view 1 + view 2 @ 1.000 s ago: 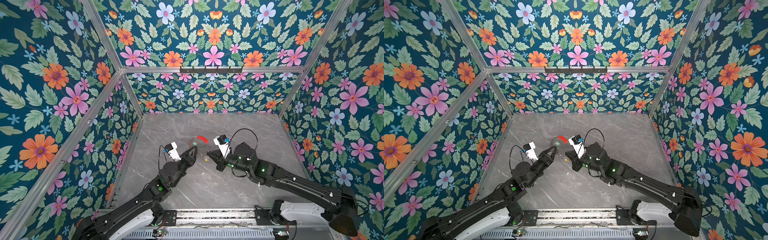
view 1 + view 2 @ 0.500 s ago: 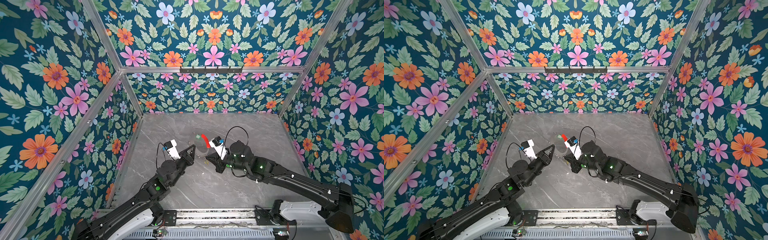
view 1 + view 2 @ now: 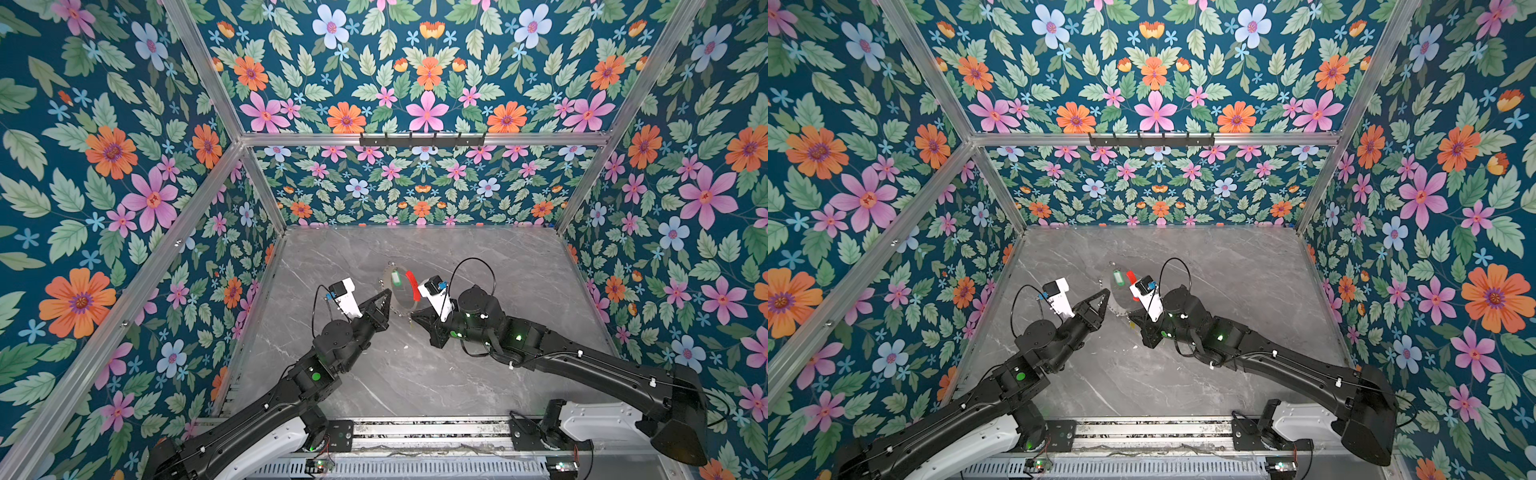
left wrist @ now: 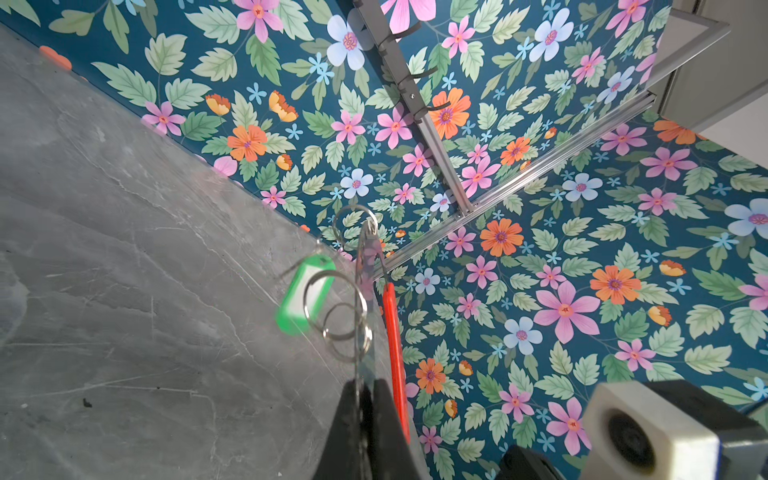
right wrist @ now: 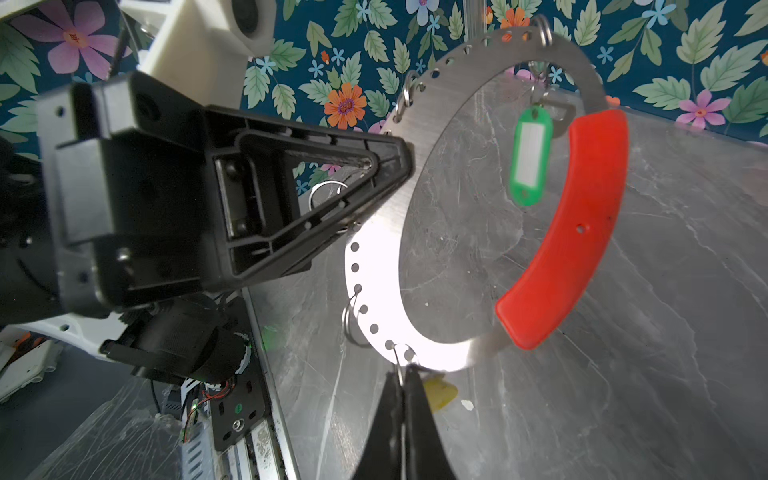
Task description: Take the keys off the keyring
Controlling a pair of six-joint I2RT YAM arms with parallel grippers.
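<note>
Holding the keyring upright above the middle of the desk, left fingers clamped on its rim and right fingers pinching a small ring hooked through it, I worry opposing pulls could twist it loose, dropping the green-tagged key hanging from it

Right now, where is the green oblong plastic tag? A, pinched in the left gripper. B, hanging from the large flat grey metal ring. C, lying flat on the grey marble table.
B: the green tag dangles from the grey metal ring at its rim, clear of the table.
</note>
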